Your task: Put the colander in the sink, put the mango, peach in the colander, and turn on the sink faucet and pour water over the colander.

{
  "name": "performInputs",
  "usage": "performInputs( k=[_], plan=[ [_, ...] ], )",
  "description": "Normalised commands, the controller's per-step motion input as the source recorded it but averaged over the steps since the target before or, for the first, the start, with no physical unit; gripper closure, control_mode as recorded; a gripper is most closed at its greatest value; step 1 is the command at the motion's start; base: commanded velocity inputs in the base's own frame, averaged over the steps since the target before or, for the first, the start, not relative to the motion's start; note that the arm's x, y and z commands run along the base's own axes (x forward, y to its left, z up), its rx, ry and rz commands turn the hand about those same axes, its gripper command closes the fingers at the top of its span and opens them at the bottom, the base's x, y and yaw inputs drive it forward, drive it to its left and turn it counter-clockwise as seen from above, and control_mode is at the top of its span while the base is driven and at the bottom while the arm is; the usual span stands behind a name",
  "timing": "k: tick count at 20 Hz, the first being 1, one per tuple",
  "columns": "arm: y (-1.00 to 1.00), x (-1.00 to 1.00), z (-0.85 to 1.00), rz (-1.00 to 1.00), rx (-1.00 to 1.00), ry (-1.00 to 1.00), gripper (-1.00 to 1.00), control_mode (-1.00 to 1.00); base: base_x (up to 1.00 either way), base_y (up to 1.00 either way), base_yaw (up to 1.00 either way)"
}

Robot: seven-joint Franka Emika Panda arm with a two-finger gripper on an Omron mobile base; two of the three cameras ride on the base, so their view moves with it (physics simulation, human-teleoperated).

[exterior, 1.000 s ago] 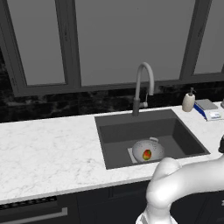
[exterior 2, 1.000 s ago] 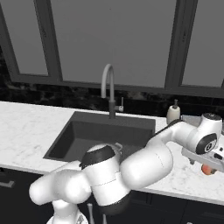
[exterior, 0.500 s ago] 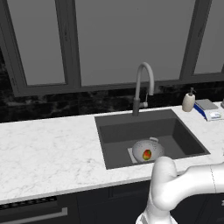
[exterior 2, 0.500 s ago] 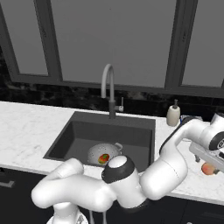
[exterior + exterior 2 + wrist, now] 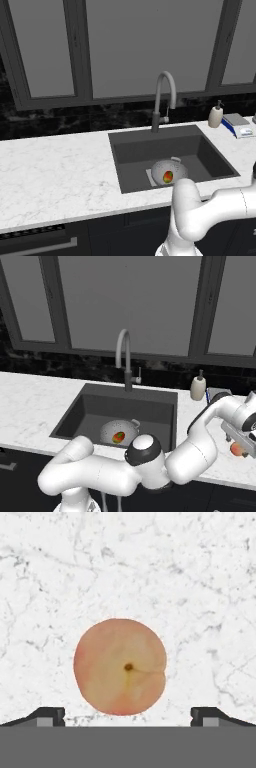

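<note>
The grey colander [image 5: 167, 171] [image 5: 116, 431] sits on the floor of the dark sink [image 5: 150, 148] [image 5: 97, 406], and the red-green-yellow mango [image 5: 168, 176] [image 5: 118, 437] lies inside it. On the white marble counter to the right of the sink lies the pale orange-pink peach [image 5: 237, 450] [image 5: 120, 666]. My gripper [image 5: 243, 440] [image 5: 127, 716] hangs directly over the peach, open, one fingertip [image 5: 47, 714] on each side and well apart from it. The gooseneck sink faucet [image 5: 164, 97] [image 5: 125, 358] stands behind the basin. I see no water.
A small pump bottle [image 5: 216, 116] [image 5: 198, 387] stands at the back right of the sink, with a blue-and-white block [image 5: 239, 126] beside it. Dark windows and a black backsplash close the counter's far side. My own arm curves low in front of the sink.
The arm's lower links have swung aside and uncovered the colander in the right base view. The hand stays over the peach, still open.
</note>
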Motion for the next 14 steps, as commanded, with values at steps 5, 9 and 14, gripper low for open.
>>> performInputs(
  k=[5,9,14],
  plan=[
    [-0.15,0.12,-0.30,-0.17,-0.04,-0.02,-1.00,-1.00,0.00,0.00,0.00],
    [-0.14,0.23,-0.28,-0.18,-0.09,-0.02,-1.00,-1.00,0.00,0.00,0.00],
    [-0.09,0.11,-0.16,-0.15,-0.03,0.00,-1.00,-1.00,0.00,0.00,0.00]
  ],
)
